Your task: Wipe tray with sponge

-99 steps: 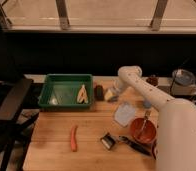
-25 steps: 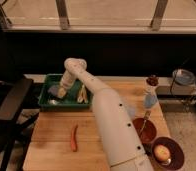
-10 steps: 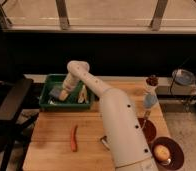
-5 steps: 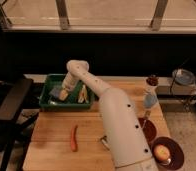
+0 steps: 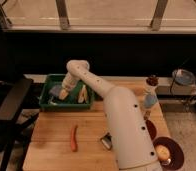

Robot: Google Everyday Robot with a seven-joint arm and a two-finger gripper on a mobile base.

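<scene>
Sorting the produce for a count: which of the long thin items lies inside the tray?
The pale banana-like piece, leaning in the green tray right of the gripper. The orange carrot lies outside on the table.

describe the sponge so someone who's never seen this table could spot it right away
Find the green tray at the back left of the wooden table. The gripper, shut on the sponge, reaches down into the tray. The sponge is the small blue-grey block at its tip, unlike the pale yellowish piece to its right.
</scene>
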